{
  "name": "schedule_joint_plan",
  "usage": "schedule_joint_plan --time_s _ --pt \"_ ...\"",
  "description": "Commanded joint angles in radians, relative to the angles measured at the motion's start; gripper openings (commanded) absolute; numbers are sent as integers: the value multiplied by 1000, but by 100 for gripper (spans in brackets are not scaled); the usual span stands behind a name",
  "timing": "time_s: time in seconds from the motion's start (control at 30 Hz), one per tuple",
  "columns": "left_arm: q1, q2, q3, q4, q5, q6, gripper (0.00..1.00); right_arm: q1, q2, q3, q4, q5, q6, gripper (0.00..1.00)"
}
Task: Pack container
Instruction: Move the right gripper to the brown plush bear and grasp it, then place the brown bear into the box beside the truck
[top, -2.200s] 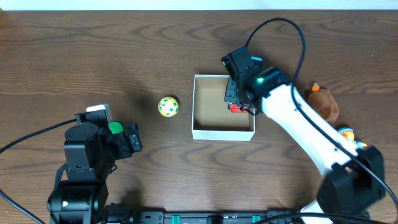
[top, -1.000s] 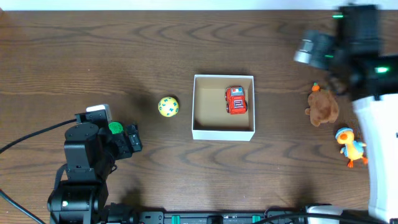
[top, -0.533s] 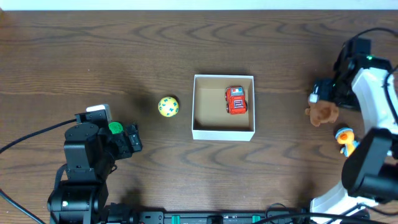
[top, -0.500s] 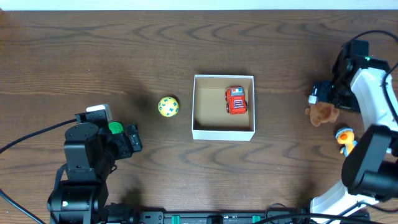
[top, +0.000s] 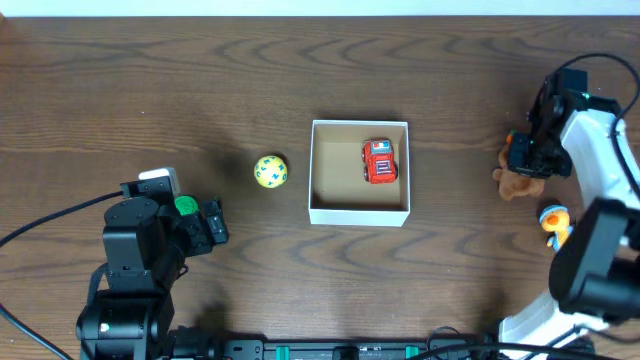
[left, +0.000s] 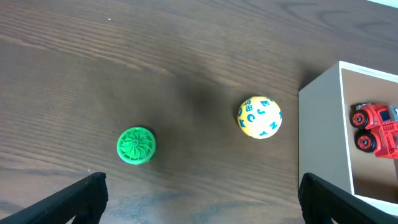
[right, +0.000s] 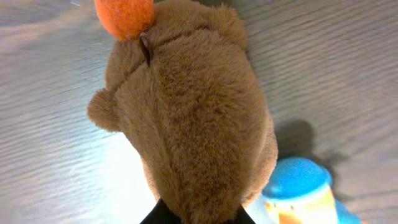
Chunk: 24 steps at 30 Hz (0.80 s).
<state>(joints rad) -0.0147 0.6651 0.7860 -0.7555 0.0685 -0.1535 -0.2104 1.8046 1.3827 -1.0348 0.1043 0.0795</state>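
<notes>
The container is a square white-walled box with a tan inside, at the table's middle; its side wall shows in the left wrist view. A red toy truck lies inside it, also seen in the left wrist view. My right gripper is down on a brown plush toy at the right. In the right wrist view its fingers sit close together, pinching the plush. My left gripper is open and empty, raised at the left.
A yellow ball with blue letters lies left of the container, also in the left wrist view. A green ridged disc sits by my left gripper. A yellow duck with a blue cap lies just below the plush.
My right arm left the truck in the container, swung right, and came down onto the brown plush. The left arm has not moved.
</notes>
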Motion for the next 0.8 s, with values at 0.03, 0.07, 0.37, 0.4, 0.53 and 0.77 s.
schedule_joint_plan --time_s 0.03,0.07,0.37,0.4,0.53,0.77 --pt "4 -1 19 0 2 -1 98 83 -224 104 -4 -27 41 1" --pt "4 -1 19 0 2 -1 98 111 -268 117 4 -43 58 1" --pt "4 -1 19 0 2 -2 98 504 -432 121 90 -55 370 1" --pt "4 -1 19 0 2 -2 98 554 -423 117 100 -50 406 1" --pt "4 -1 19 0 2 -2 98 710 -361 99 125 15 568 1" --pt "4 -1 19 0 2 -2 98 846 -172 98 146 50 679 1"
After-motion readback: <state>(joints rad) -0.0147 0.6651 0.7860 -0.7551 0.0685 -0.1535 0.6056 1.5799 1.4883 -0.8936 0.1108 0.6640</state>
